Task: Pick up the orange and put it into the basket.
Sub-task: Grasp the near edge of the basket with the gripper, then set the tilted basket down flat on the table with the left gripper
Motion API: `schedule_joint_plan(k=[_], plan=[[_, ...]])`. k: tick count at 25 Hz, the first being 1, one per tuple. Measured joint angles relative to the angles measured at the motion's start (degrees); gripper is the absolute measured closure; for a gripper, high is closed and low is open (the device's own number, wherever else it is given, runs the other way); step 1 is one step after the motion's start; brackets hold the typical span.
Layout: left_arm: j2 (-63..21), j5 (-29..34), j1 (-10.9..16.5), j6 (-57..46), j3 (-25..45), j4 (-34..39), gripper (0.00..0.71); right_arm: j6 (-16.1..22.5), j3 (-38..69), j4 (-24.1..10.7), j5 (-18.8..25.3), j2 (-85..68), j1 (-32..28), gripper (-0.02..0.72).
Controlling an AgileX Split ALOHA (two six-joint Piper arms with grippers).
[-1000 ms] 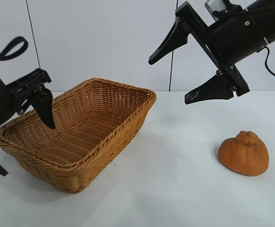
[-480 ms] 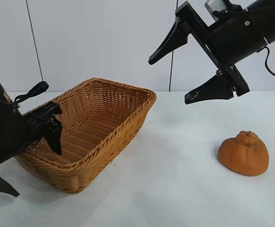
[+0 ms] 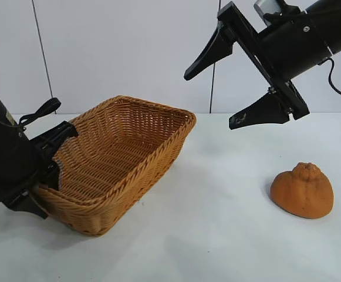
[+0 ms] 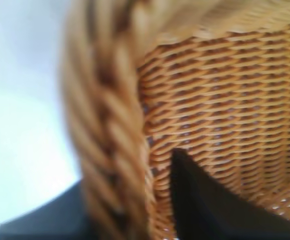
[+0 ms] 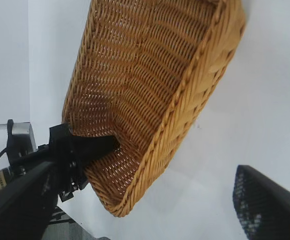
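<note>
A plain white table [image 3: 217, 235] fills the lower half, matte and evenly lit. Behind it stands a pale wall [image 3: 129, 53] of flat panels, with a thin dark seam [image 3: 41, 53] running down on the left side, meeting the table's far edge.

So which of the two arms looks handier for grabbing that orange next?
The right one, probably. The right gripper hangs open above the table, up and to the left of the orange, with nothing between them. The left gripper is shut on the basket rim at the near left end.
</note>
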Motion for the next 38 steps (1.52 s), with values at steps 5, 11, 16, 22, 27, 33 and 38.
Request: schedule_joint_plan(k=[5,11,16,22,27,33,38], plan=[[-0.1,4.8,3.7,7.7,-1.5,0.1,0.626,0.0,0.0,0.0,0.0,0.0,0.0,0.052],[0.4,13.5,8.6,24.9,-10.2,-3.3,0.626,0.0,0.0,0.0,0.0,0.0,0.0,0.052],[4.2,22.6,12.0,45.8,-20.7,-12.4,0.626,0.0,0.0,0.0,0.0,0.0,0.0,0.052],[9.8,31.6,12.5,62.0,-31.2,-15.7,0.626,0.0,0.0,-0.1,0.0,0.0,0.0,0.052],[10.8,32.6,12.5,69.3,-32.4,-15.8,0.626,0.0,0.0,-0.2,0.0,0.0,0.0,0.052],[13.7,32.5,11.9,70.2,-32.4,-15.7,0.626,0.0,0.0,-0.2,0.0,0.0,0.0,0.052],[15.9,30.3,10.7,71.6,-32.6,-15.7,0.626,0.0,0.0,-0.2,0.1,0.0,0.0,0.052]])
